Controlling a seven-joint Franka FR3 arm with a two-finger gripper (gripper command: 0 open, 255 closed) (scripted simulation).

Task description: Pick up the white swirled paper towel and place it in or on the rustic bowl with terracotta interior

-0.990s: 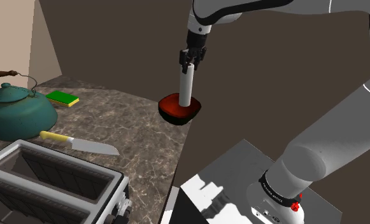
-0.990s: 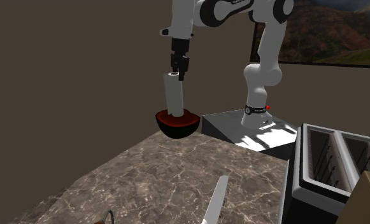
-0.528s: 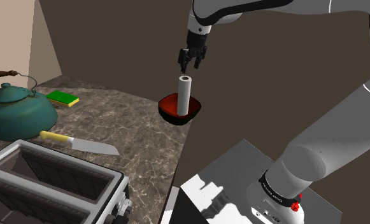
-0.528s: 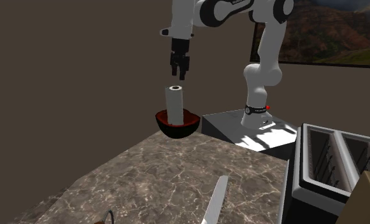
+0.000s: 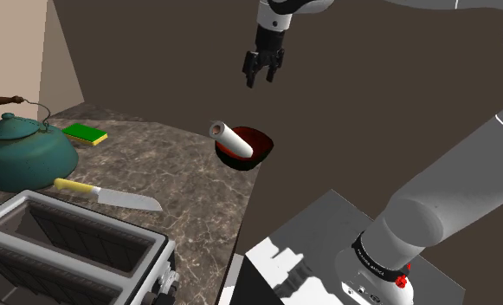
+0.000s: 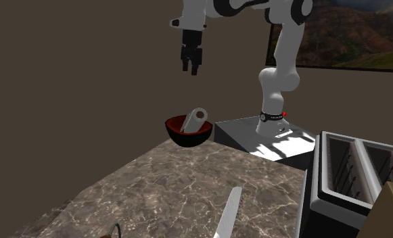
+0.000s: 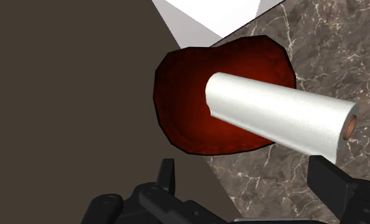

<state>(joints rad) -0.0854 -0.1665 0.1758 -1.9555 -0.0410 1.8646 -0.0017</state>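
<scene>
The white paper towel roll [image 5: 231, 139] lies tilted in the dark bowl with a red-brown inside [image 5: 260, 142], one end down in it and the other over the rim. The bowl stands at the corner of the marble counter [image 5: 189, 182]. My gripper [image 5: 263, 76] hangs well above the bowl, open and holding nothing. From the second exterior view the roll [image 6: 193, 120] leans in the bowl [image 6: 188, 138] below the gripper [image 6: 192, 66]. In the wrist view the roll [image 7: 279, 118] crosses the bowl [image 7: 186, 95] beyond my gripper [image 7: 248, 181], its fingers apart.
On the counter are a teal kettle [image 5: 24, 152], a green sponge [image 5: 86, 133], a yellow-handled knife [image 5: 111, 197] and a toaster [image 5: 67, 251]. The counter edge runs just beside the bowl, with my stand [image 5: 327, 260] past it. A brown wall stands behind.
My gripper let go of the roll and rose. The roll first stood upright in the bowl, then tipped over onto the rim toward the shoulder view's left.
</scene>
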